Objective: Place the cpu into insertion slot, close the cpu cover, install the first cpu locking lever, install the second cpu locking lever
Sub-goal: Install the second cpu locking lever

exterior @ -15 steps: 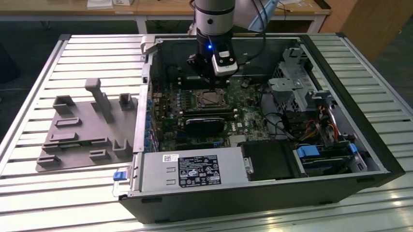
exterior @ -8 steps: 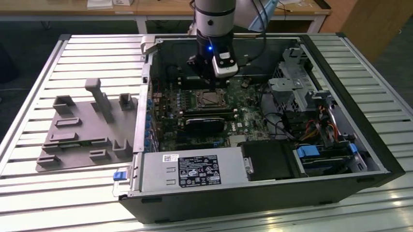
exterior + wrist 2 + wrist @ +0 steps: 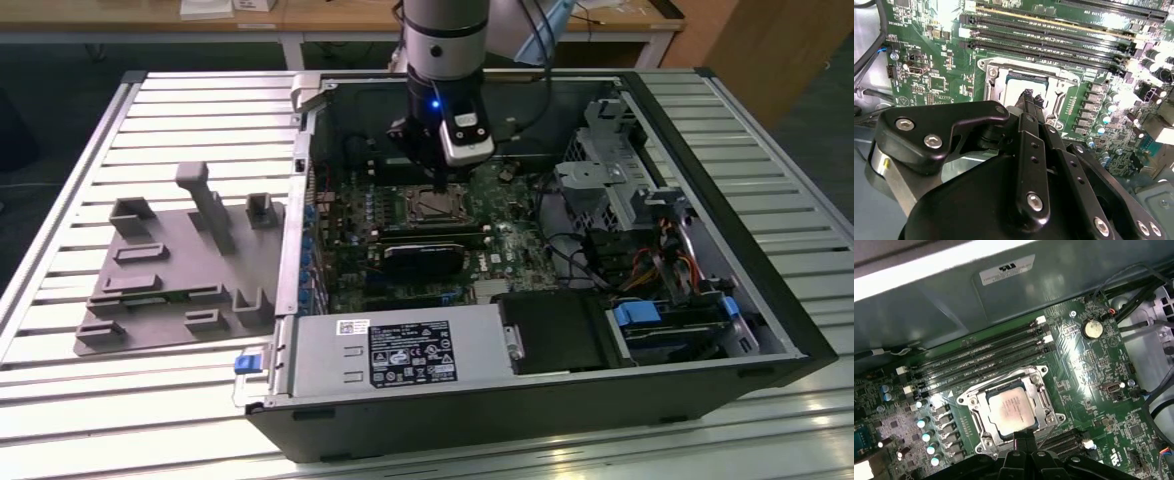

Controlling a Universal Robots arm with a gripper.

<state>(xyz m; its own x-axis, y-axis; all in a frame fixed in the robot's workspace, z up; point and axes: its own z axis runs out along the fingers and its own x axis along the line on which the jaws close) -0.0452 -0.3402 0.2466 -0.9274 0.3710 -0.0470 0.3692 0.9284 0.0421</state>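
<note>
The cpu (image 3: 1011, 407), a small silver-grey square chip, lies flat in the insertion slot (image 3: 434, 205) on the green board. The cpu cover (image 3: 999, 386), a thin silvery frame, lies down around the chip, whose top shows through its window. My gripper (image 3: 438, 183) hangs straight over the socket inside the open computer case. In both wrist views its black fingers (image 3: 1028, 100) are pressed together, with the tips just above the socket's near edge (image 3: 1024, 436) and nothing between them. How the locking levers beside the socket stand is unclear.
Long black memory slots (image 3: 984, 357) run beside the socket. A black block (image 3: 420, 255) sits in front of it, and a power supply (image 3: 387, 355) stands at the case front. Cables and drive cages (image 3: 641, 230) fill the exterior view's right. A grey fixture tray (image 3: 174, 270) lies outside the case.
</note>
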